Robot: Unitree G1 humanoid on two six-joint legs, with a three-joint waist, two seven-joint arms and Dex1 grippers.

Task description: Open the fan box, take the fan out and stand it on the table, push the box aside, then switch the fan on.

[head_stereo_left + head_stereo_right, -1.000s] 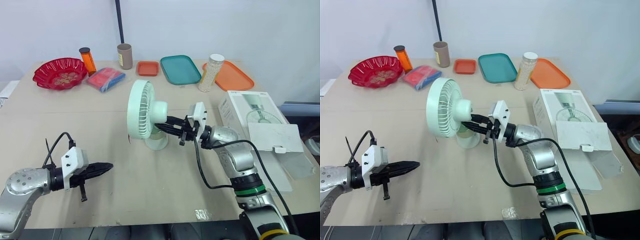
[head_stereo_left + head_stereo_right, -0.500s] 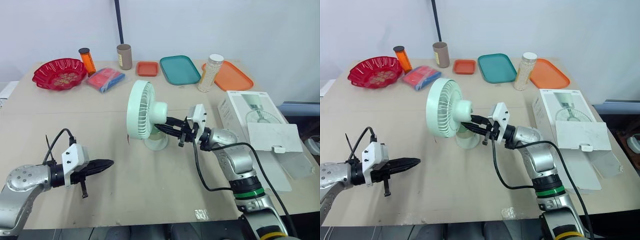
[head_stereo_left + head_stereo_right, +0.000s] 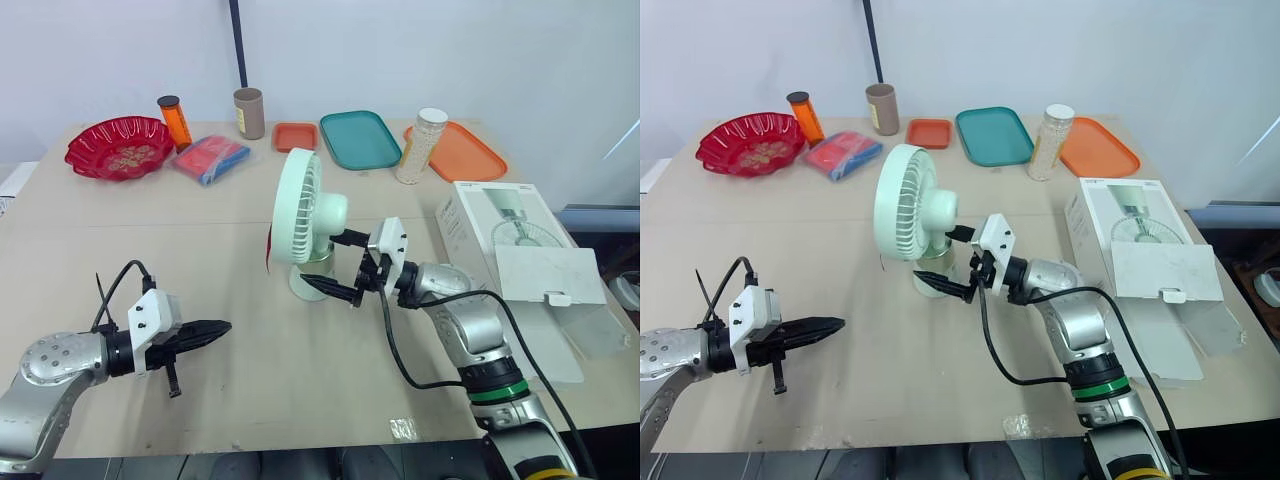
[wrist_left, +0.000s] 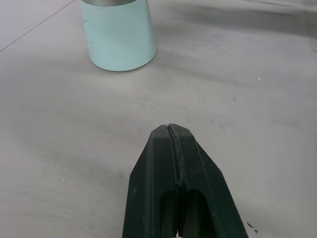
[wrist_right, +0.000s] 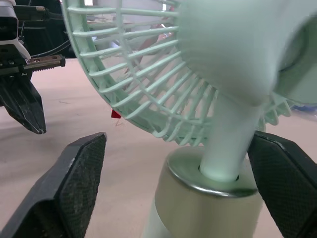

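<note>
The right gripper (image 3: pixel 320 258) is spread wide around the fan (image 3: pixel 308 222), its fingers (image 5: pixel 74 183) on either side of the stem and base. I cannot tell whether they touch it. The fan stands upright mid-table (image 3: pixel 150 230). The left gripper (image 4: pixel 171 131) is closed tight, tips pressed together and holding nothing, low over bare table well apart from the fan. The box (image 3: pixel 520 250) lies at the table's right edge, flap open.
</note>
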